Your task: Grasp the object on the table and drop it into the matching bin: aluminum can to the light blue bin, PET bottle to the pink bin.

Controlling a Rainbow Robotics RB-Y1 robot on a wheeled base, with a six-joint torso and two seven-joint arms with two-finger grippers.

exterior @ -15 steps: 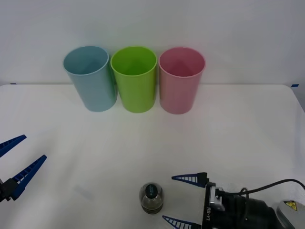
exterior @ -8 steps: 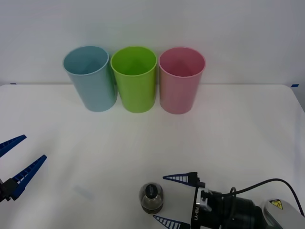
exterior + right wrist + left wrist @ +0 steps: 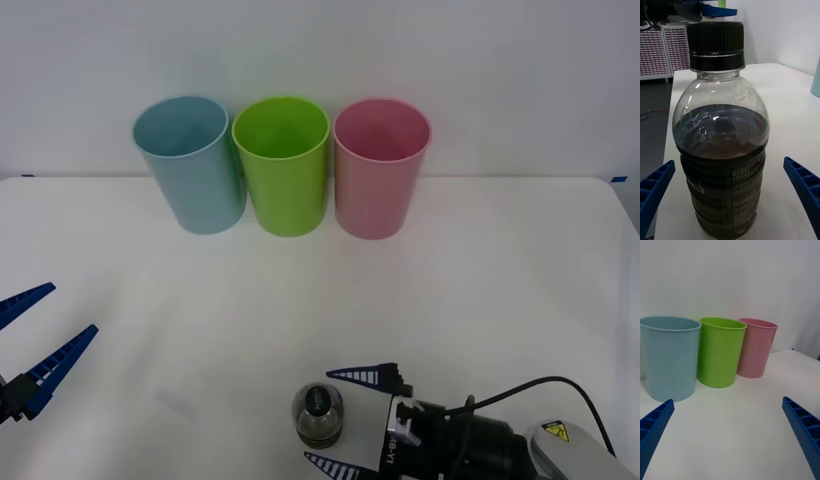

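A small clear PET bottle (image 3: 318,415) with dark brown liquid and a black cap stands upright near the front edge of the white table (image 3: 480,280). My right gripper (image 3: 345,420) is open just to the bottle's right, its blue fingertips level with it and not touching. From the right wrist, the bottle (image 3: 723,150) stands close between the spread fingers (image 3: 803,187). The pink bin (image 3: 381,167) stands at the back right of the row, the light blue bin (image 3: 190,163) at the left. My left gripper (image 3: 35,340) hangs open at the left edge.
A green bin (image 3: 283,165) stands between the pink and light blue bins; the left wrist view shows all three, with the green bin (image 3: 720,351) in the middle. Bare tabletop lies between the bottle and the bins.
My right gripper has slid left along the front edge toward the bottle, its fingertips now beside it. The bottle, the bins and my left arm have not moved.
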